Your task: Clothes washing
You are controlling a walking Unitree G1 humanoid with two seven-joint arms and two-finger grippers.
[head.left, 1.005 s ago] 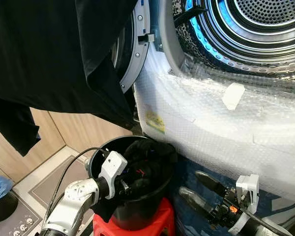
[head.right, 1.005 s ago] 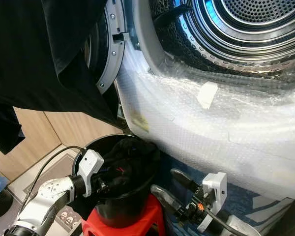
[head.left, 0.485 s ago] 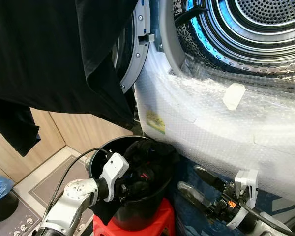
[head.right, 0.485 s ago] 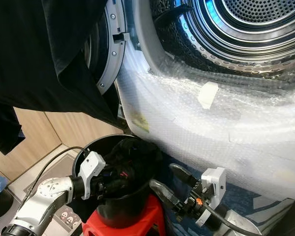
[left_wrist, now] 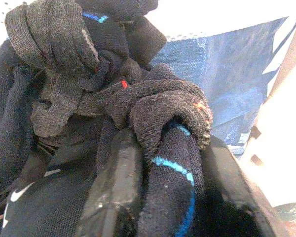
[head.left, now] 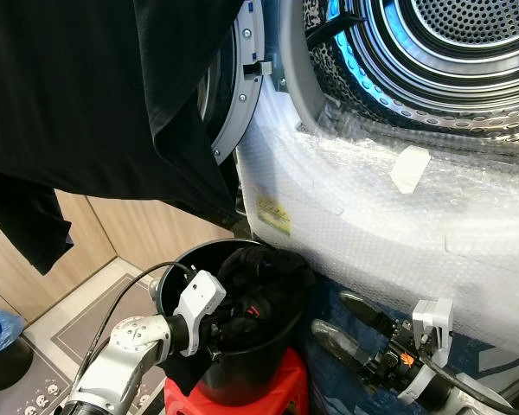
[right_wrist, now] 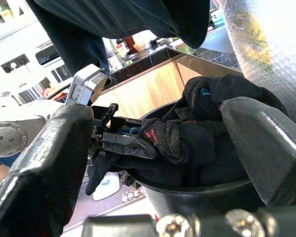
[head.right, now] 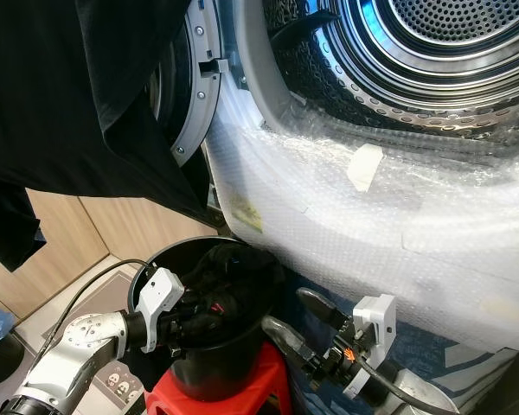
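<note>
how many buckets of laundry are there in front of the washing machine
1. The black bucket stands on a red stool beside the open washer drum, heaped with dark clothes. The left end effector is gripping into the heap.

— What are the surfaces like?
— The washer drum (head.left: 467, 43) is glossy perforated metal, ringed by a smooth grey door seal (head.left: 296, 69). Clear, crinkled bubble wrap (head.left: 398, 216) covers the machine's white front. A matt black cloth garment (head.left: 86, 95) hangs beside it.

— And lower down?
— A shiny black plastic bucket (head.left: 242, 380) sits on a glossy red plastic stool (head.left: 285, 393). It holds dark socks (left_wrist: 153, 113) of coarse, fuzzy knit. The left claw (left_wrist: 160, 197) has smooth black fingers (left_wrist: 116, 192). Behind are pale matt wood-grain panels (head.left: 147, 233).
</note>
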